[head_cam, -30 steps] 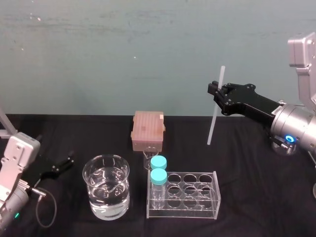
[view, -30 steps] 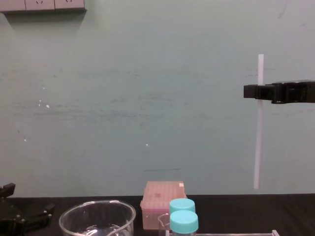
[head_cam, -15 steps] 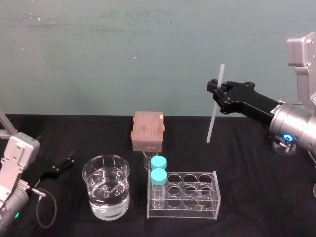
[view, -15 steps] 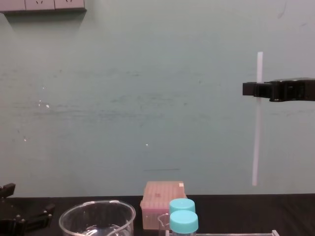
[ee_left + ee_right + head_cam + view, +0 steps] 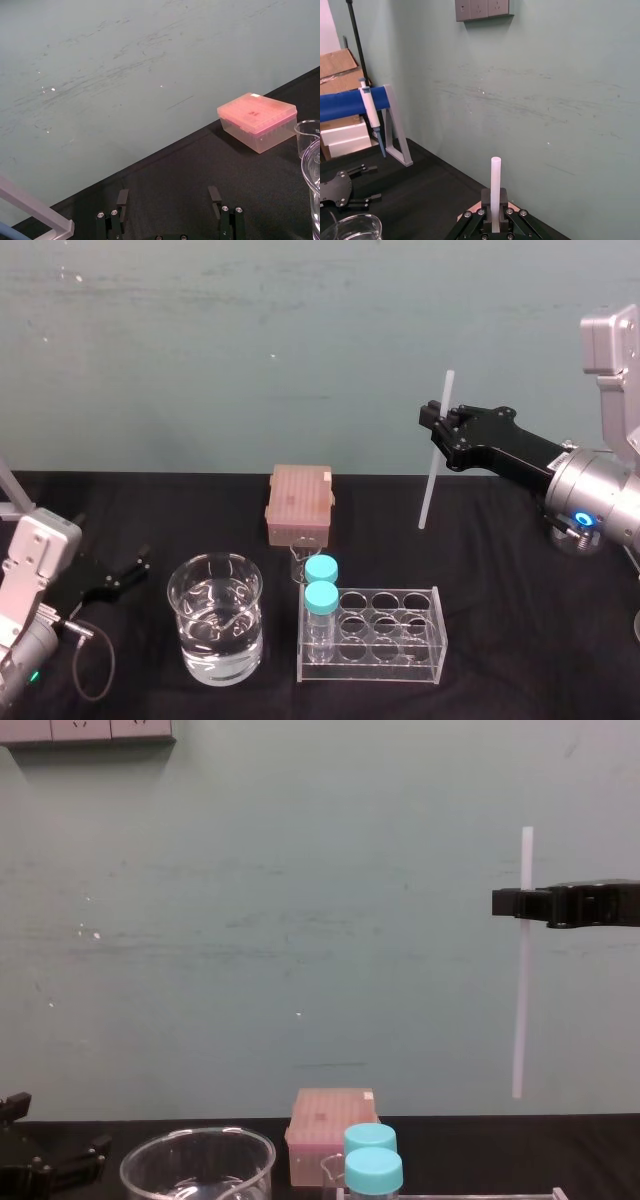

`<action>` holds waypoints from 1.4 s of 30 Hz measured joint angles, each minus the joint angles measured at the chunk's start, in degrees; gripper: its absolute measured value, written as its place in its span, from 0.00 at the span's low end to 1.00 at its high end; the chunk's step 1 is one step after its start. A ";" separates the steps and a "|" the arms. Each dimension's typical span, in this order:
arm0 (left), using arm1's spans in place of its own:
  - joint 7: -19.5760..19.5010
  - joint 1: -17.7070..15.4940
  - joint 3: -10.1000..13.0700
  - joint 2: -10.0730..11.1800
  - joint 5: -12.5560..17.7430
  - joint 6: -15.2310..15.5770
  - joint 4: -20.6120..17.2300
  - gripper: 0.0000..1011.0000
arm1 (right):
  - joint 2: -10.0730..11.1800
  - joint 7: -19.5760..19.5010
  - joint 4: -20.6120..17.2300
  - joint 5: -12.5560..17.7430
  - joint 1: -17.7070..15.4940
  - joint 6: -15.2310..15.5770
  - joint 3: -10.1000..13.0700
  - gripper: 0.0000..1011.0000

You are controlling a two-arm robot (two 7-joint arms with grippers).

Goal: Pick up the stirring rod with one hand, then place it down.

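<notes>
The stirring rod [image 5: 432, 470] is a thin white stick held upright in the air at the right, well above the black table. My right gripper [image 5: 434, 427] is shut on it near its upper third; the rod [image 5: 519, 1010] hangs below the black fingers [image 5: 512, 904] in the chest view. In the right wrist view the rod's top [image 5: 495, 187] rises from between the closed pads. My left gripper [image 5: 120, 575] rests low at the left on the table, open with nothing between its fingers [image 5: 215, 195].
A glass beaker of water [image 5: 215, 630] stands front left. A clear tube rack [image 5: 400, 635] holds two blue-capped vials [image 5: 321, 585]. A pink tip box [image 5: 299, 502] sits behind them. A pipette stand [image 5: 380, 120] is far left.
The right gripper and the rod have crept slightly up and to the left. The left arm has not moved.
</notes>
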 joint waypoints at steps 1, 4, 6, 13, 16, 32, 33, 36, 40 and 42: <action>0.00 0.00 0.00 0.00 0.00 0.00 0.00 0.99 | 0.00 0.01 0.00 0.00 0.00 0.00 0.00 0.07; 0.00 0.00 0.00 0.00 0.00 0.00 0.00 0.99 | 0.00 0.01 -0.01 0.01 -0.01 -0.01 0.00 0.07; 0.01 0.00 0.00 0.00 0.00 0.00 0.00 0.99 | 0.00 0.03 -0.01 0.01 -0.02 -0.02 0.00 0.07; 0.00 0.00 0.00 0.00 0.00 0.00 0.00 0.99 | 0.00 0.05 -0.05 0.03 -0.06 -0.05 0.00 0.07; 0.00 0.00 0.00 0.00 0.00 0.00 0.00 0.99 | 0.00 0.05 -0.05 0.04 -0.06 -0.07 0.00 0.07; 0.00 0.00 0.00 0.00 0.00 0.00 0.00 0.99 | 0.00 0.05 -0.06 0.07 -0.06 -0.09 0.00 0.07; 0.00 0.00 0.00 0.00 0.00 0.00 0.00 0.99 | 0.00 0.05 -0.06 0.07 -0.06 -0.09 0.00 0.07; 0.00 0.00 0.00 0.00 0.00 0.00 0.00 0.99 | 0.00 0.04 -0.06 0.07 -0.06 -0.09 0.00 0.07; 0.00 0.00 0.00 0.00 0.00 0.00 0.00 0.99 | 0.00 0.05 -0.06 0.07 -0.06 -0.09 0.00 0.07; 0.00 0.00 0.00 0.00 0.00 0.00 0.00 0.99 | 0.00 0.05 -0.06 0.07 -0.06 -0.09 0.00 0.07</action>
